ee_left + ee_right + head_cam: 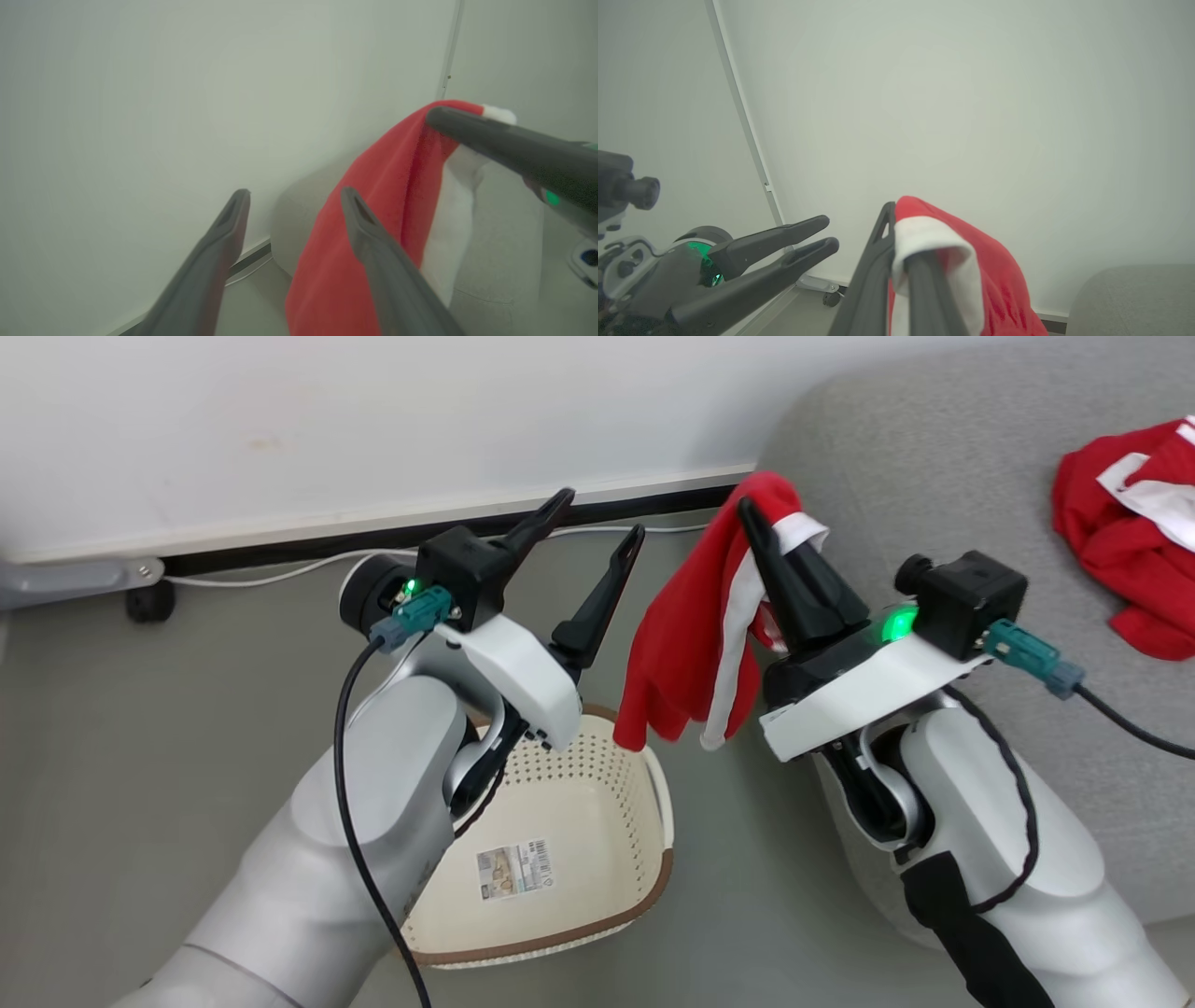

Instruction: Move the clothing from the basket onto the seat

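While R tool (767, 527) pinches red garment (681, 635) w/ fingers closed, L tool (602, 513) spread wide, empty, by basket (653, 887).

White wall (373, 420) — grey floor (140, 728)

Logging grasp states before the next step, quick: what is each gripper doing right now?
Left gripper: open, fingers spread, holding nothing.
Right gripper: closed on a red garment with white trim, which hangs from it.

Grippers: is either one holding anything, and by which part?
Right gripper pinches a red garment at its white-trimmed top edge; left gripper is open, empty.
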Motion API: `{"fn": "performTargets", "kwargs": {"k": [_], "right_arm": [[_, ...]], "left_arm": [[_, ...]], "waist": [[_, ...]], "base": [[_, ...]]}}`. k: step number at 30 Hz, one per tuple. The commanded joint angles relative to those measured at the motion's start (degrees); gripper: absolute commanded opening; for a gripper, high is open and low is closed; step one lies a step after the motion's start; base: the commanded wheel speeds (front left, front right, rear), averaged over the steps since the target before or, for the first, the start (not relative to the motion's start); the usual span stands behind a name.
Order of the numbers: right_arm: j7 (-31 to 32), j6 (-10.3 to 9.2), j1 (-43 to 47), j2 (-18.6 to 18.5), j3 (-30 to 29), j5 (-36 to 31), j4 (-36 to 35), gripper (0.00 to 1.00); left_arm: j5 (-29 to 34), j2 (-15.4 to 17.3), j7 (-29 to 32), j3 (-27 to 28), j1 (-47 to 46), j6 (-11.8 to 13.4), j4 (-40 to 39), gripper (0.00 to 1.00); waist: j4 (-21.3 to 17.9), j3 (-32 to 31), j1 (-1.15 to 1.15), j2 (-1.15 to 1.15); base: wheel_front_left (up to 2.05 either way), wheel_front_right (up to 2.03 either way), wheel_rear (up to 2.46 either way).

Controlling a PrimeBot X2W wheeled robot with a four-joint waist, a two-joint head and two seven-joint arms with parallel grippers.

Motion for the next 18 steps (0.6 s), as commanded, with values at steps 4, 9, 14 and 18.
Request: {"fn": "performTargets", "kwargs": {"k": [4,9,14,18], "right_arm": [[-0.3,0.24,1.4,0.2,-1.6,-1.0,-3.3,0.0],[-0.3,0.24,2.0,-0.3,-3.0,-1.5,-4.7,0.0],[-0.3,0.24,2.4,-0.5,-4.2,-1.7,-6.0,0.0],[-0.3,0.24,2.8,-0.8,-5.2,-1.7,-7.0,0.0]], "left_arm": [[-0.9,1.3,-0.5,0.8,1.2,-0.5,-1.2,1.0],[-1.5,1.4,-0.7,0.1,3.3,-0.8,-1.8,1.0],[-1.9,2.1,-0.8,-0.5,5.5,-0.9,-3.7,1.0],[-1.8,3.0,-0.8,-0.3,7.6,-1.0,-6.1,1.0]], "waist": [[-3.5,-1.3,0.0,0.0],[-6.8,-2.3,0.0,0.0],[-10.4,-2.9,0.0,0.0],[-13.3,-3.4,0.0,0.0]], "base": [[0.0,0.0,0.0],[0.0,0.0,0.0],[0.0,0.0,0.0],[0.0,0.0,0.0]]}}
